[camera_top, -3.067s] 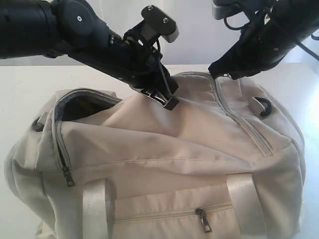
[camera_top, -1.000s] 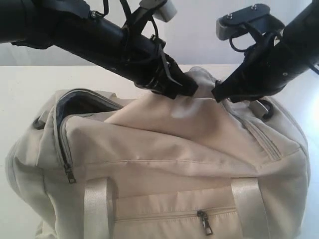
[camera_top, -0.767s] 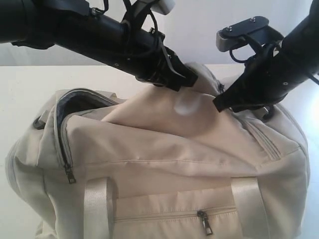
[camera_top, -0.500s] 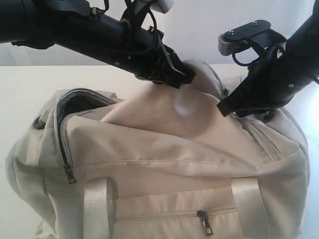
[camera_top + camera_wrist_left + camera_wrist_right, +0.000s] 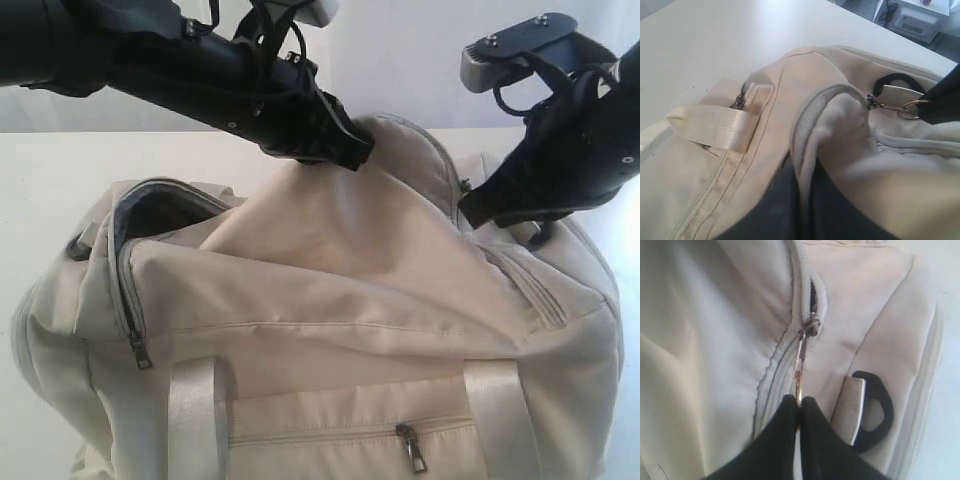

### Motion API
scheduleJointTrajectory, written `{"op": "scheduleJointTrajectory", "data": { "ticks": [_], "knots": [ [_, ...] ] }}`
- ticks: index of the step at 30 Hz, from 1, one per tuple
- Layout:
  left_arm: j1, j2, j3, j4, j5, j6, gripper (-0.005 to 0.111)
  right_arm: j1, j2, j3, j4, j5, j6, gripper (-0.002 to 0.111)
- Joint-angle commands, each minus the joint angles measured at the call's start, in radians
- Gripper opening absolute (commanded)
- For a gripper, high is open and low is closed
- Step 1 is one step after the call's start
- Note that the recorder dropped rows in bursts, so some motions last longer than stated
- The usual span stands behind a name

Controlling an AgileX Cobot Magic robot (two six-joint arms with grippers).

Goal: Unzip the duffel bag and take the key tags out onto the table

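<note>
My left gripper [image 5: 348, 155] is clenched on a fold of cloth at the top of the duffel bag [image 5: 330, 300]. The cloth stands up in a peak where I pinch it and falls away in slack folds toward the bag's near side. My right gripper [image 5: 800, 406] is also squeezed tight, its two black fingertips [image 5: 782, 430] meeting on the thin metal ring of the zip pull [image 5: 800, 357]. The pull stretches straight from my tips to the slider [image 5: 811, 326] on the bag's grey top zip. Beyond the slider a short dark slit [image 5: 813, 294] shows between the zip's edges. Just beside my right tips a dark ring [image 5: 876, 410] hangs from a webbing tab on the bag.

At the bag's far-left end the top gapes, and dark grey lining [image 5: 165, 212] shows in the mouth. What lies inside is hidden from me. A second zip pull [image 5: 137, 355] hangs at that end below the opening. On the bag's near side the pocket zip [image 5: 409, 445] is drawn across, between two pale webbing straps [image 5: 190, 420].

The bag sits on the white table [image 5: 50, 180], directly under both my grippers, with my left pinch near its top middle and my right toward its right end.
</note>
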Motion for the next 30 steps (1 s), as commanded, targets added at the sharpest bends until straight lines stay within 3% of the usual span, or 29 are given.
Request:
{"op": "scheduleJointTrajectory", "data": {
  "ticks": [1,11,22,26,28,30],
  "knots": [
    [-0.002,-0.015,0.004,-0.007,-0.013,-0.014,0.0,-0.004,-0.035,0.005,-0.006,0.076,-0.016,0.0],
    [0.003,-0.015,0.051,0.057,-0.096,-0.104,0.0,-0.004,-0.11,0.005,-0.006,0.106,-0.016,0.0],
    [0.061,-0.015,0.099,0.074,-0.057,-0.147,0.0,-0.004,-0.141,0.005,-0.006,0.146,-0.016,0.0],
    [0.068,-0.015,0.099,0.083,0.076,-0.137,0.0,-0.004,-0.139,0.005,-0.006,0.09,-0.016,0.0],
    [0.068,-0.015,0.097,0.166,0.264,-0.116,0.0,-0.004,-0.133,0.005,-0.008,0.005,-0.016,0.0],
    [0.068,-0.015,0.097,0.21,0.358,-0.126,0.0,-0.004,-0.117,0.005,-0.01,-0.04,-0.016,0.0]
  ]
}}
